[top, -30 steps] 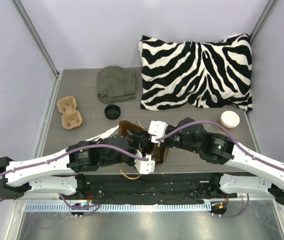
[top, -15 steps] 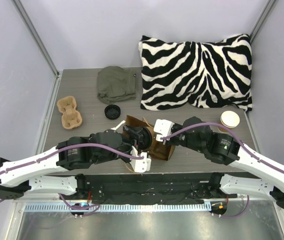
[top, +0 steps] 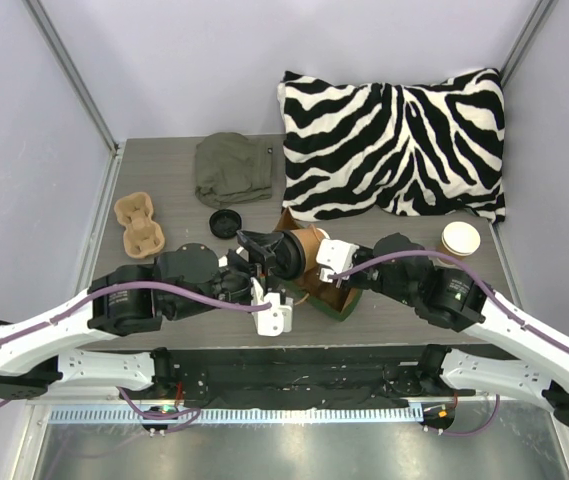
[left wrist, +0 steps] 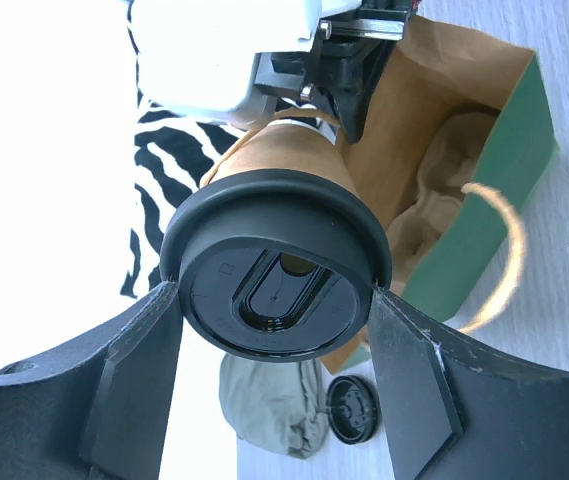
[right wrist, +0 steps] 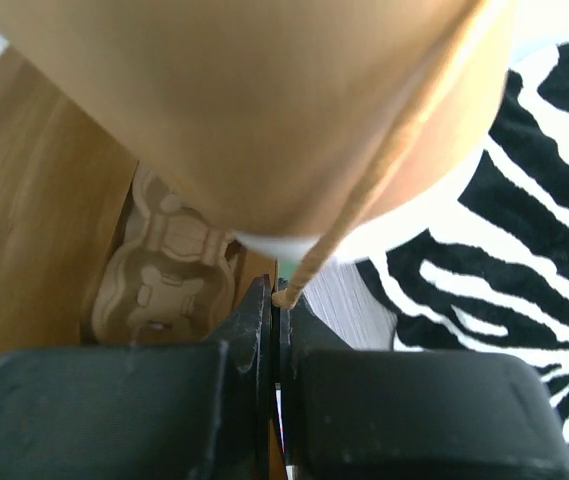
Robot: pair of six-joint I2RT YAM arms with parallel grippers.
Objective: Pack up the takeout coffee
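Both left gripper [left wrist: 276, 310] jaws clasp the takeout coffee [left wrist: 279, 200] by its lid, sideways at the green bag [left wrist: 509, 170] mouth — right gripper [right wrist: 275, 300] pinches the bag's string handle. Ease it in base-first toward four o'clock, clear of the handle [left wrist: 505, 250].

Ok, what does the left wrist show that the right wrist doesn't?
Left wrist only: the left pincer gripping the cup by its black lid, the bag's green outside, a loose lid and a cloth on the table.
Right wrist only: the right pincer shut on a string handle, and the cup's white base.
Both: the cup's tan side, the tray inside the bag, the zebra pillow.
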